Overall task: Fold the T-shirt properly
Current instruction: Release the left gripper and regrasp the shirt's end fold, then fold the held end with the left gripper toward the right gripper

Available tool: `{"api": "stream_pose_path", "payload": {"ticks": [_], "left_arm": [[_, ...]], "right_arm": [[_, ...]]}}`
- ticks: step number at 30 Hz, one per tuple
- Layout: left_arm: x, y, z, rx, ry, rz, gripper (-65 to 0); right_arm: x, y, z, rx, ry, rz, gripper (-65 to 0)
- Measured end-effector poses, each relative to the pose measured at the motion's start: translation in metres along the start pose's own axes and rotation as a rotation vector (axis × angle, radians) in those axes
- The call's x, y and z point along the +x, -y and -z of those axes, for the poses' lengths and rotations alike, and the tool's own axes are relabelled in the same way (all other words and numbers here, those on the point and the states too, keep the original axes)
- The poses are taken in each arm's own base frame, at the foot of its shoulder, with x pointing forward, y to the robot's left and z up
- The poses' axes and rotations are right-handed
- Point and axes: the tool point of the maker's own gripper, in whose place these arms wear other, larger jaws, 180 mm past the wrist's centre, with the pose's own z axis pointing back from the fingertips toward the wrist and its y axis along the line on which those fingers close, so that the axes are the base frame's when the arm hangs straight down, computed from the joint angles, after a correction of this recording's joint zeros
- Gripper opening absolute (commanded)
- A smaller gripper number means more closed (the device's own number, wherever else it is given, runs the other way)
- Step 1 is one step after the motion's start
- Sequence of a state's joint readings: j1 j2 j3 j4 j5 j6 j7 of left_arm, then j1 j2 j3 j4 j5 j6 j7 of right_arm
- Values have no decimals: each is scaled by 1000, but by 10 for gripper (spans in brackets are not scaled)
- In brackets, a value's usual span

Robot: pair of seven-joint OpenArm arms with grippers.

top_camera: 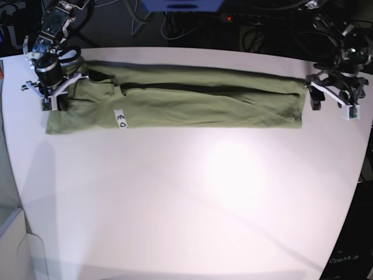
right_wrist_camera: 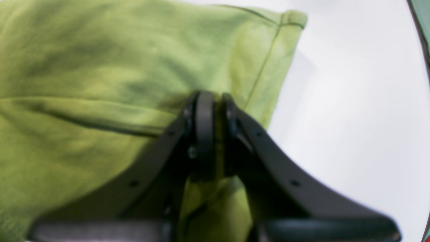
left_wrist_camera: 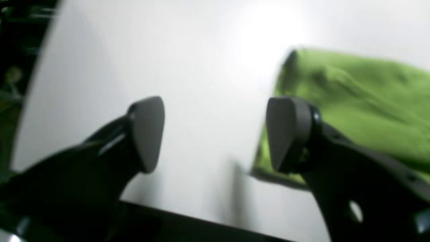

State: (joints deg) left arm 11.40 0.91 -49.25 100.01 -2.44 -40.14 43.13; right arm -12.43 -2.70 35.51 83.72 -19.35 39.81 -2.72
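Note:
The green T-shirt lies as a long folded strip across the far part of the white table, with a white tag marked D3 near its left end. My right gripper is at that left end. In the right wrist view the right gripper is shut with a pinch of T-shirt fabric between its jaws. My left gripper stands open just past the strip's right end. Its fingers are spread wide over bare table with nothing between them, and the T-shirt edge lies beside the right finger.
Dark cables and equipment line the far side behind the table. The table's right edge curves close to the left arm, and its dark edge shows under the left gripper. A pale box sits at the lower left.

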Motion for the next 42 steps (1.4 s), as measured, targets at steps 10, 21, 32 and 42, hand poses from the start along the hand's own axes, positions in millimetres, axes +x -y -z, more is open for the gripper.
{"api": "stream_pose_path", "payload": {"ticks": [10, 21, 32, 42], "left_arm": [[-14, 25, 15, -72, -39, -24, -195], [-32, 35, 33, -113, -91, -81, -195], [-27, 58, 46, -191, -58, -90, -196], [-30, 62, 45, -203, -74, -86, -211]], "right_arm": [[0, 0, 0, 0, 2, 0, -609], [0, 0, 0, 0, 2, 0, -609], [0, 0, 0, 1, 3, 0, -609], [1, 0, 0, 1, 4, -1, -609]]}}
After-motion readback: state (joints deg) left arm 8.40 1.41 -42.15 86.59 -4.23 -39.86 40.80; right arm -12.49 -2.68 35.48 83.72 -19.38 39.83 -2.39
